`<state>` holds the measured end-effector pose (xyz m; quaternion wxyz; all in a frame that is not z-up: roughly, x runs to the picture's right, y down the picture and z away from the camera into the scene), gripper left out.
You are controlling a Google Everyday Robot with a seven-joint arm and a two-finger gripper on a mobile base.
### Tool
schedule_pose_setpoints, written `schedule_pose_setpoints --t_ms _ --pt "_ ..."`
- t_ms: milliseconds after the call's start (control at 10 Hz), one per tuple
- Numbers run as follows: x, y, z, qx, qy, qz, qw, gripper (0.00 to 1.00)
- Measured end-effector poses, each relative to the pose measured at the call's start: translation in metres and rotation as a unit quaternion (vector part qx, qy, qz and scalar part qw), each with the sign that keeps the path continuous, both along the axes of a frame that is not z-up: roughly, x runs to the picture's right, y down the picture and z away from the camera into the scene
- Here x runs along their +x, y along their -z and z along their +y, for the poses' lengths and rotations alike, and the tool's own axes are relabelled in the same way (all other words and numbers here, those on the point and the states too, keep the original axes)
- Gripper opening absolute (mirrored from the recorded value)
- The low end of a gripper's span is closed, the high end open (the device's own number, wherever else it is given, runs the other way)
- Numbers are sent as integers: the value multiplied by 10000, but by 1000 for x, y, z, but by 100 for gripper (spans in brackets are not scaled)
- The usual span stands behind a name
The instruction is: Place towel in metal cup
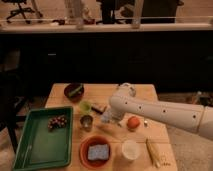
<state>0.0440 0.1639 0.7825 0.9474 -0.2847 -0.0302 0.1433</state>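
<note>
The metal cup [86, 121] stands upright on the wooden table [150, 95], just right of the green tray. A blue-grey folded towel [98, 152] lies in a red bowl [84, 148] at the table's front edge. My gripper [107, 118] hangs at the end of the white arm [160, 112], low over the table middle. It is a little right of the metal cup and behind the red bowl.
A green tray [35, 150] with grapes [57, 122] is at the left. A dark bowl [74, 90] and a small green cup [85, 105] stand behind the metal cup. An orange fruit [132, 122], a white cup [130, 149] and a yellow stick-like item [152, 152] are at the right.
</note>
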Motion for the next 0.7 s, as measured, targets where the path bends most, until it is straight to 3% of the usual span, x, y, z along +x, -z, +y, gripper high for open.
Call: schedule_pose_setpoints --t_ms 100,200,300,700 --pt "-4 18 -14 160 78 -122 9998 0" --pt "-6 25 -19 230 110 -182 9995 0" --pt "-13 44 -34 409 162 -417 9982 0" --pt "-15 44 -34 406 163 -426 9981 0"
